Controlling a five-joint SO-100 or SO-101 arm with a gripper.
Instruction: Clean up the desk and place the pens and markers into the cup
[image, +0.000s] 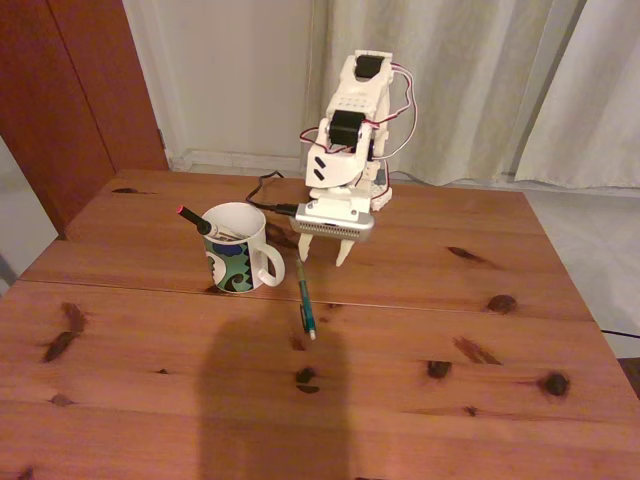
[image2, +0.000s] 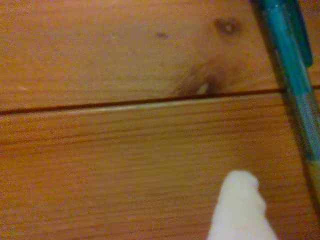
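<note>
In the fixed view a soft dark shadow lay across the near boards of the desk (image: 450, 420), a smooth reddish-brown pine top with dark knots and a straight seam, and across that seam rested the slim teal-green pen (image: 305, 300), its translucent barrel glossy in the wrist view (image2: 295, 75). Just behind it the white plastic gripper (image: 322, 256) pointed down at the wood with its two tapered fingers spread and holding nothing, one blunt fingertip (image2: 240, 210) showing in the wrist view. Beside the gripper, to the left in the fixed view, stood the rounded ceramic cup (image: 238, 250) with its swirling green, blue and black band, a thin black pen with red tip (image: 195, 220) leaning out over its rim.
</note>
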